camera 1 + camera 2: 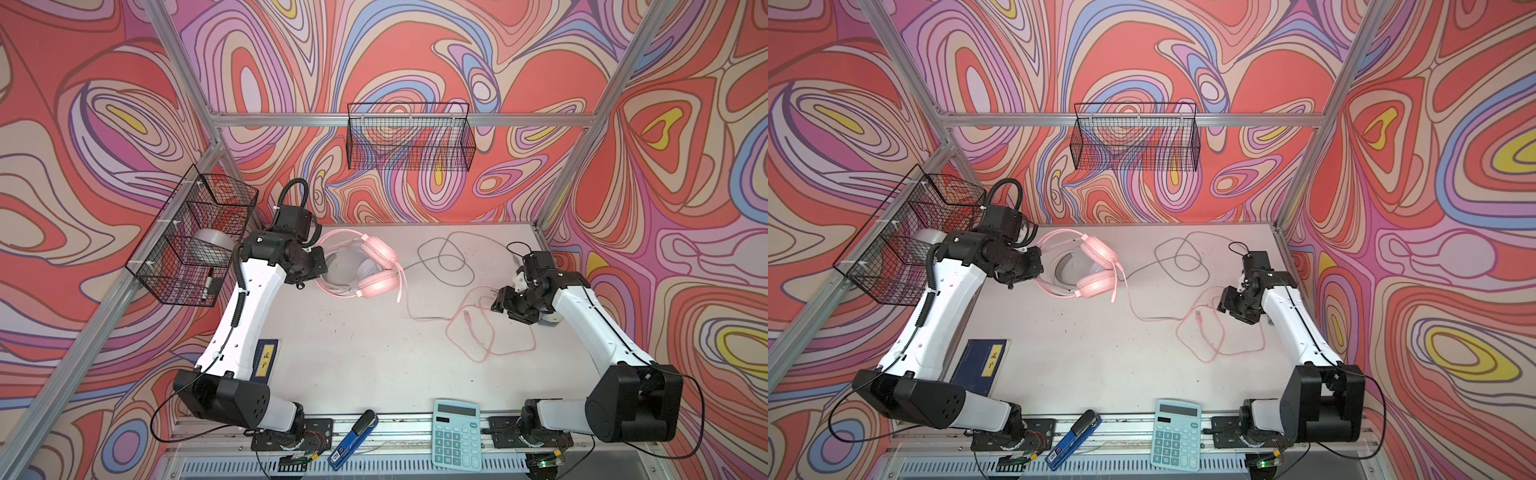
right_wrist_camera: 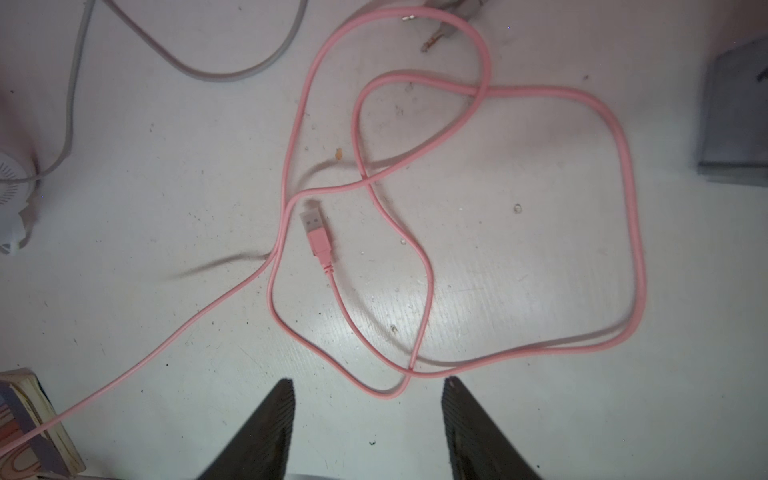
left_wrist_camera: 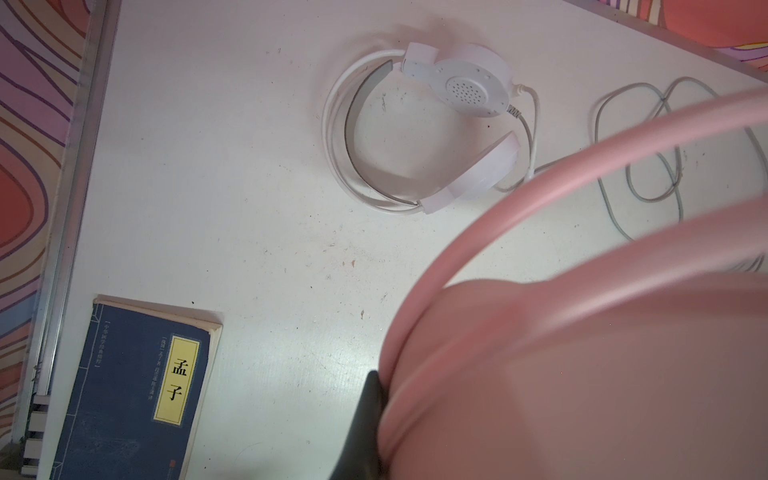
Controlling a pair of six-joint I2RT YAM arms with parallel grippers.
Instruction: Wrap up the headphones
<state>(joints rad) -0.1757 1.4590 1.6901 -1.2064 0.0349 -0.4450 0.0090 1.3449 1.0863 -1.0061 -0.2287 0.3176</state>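
**A:** Start at the left gripper (image 1: 325,262). What does it have?

**B:** It is clamped on the headband of the pink headset (image 1: 376,286). The headset looks raised off the table (image 1: 353,353) at the far left, just above the white headset (image 3: 457,87), which lies flat.

**A:** And the right gripper (image 2: 369,382)?

**B:** Its jaws stand apart with nothing between them. It hovers over the loose loops of the pink cord (image 2: 365,179), with the plug (image 2: 318,237) lying inside them.

**A:** So how much is wrapped?

**B:** None that I can see. The pink cord trails from its earcup across the table into that tangle on the right. The grey cord (image 2: 224,77) lies in its own loops at the back. I judge this an early stage: one headset is picked up, and both cords have yet to be wound.

**A:** What can't you make out?

**B:** In both top views the wrist hides the left fingers. The left wrist view shows one dark finger against a blurred pink headband that fills much of the frame. From above, the pink headset covers most of the white one. The grey cord's end is cut off at the edge of the right wrist view.
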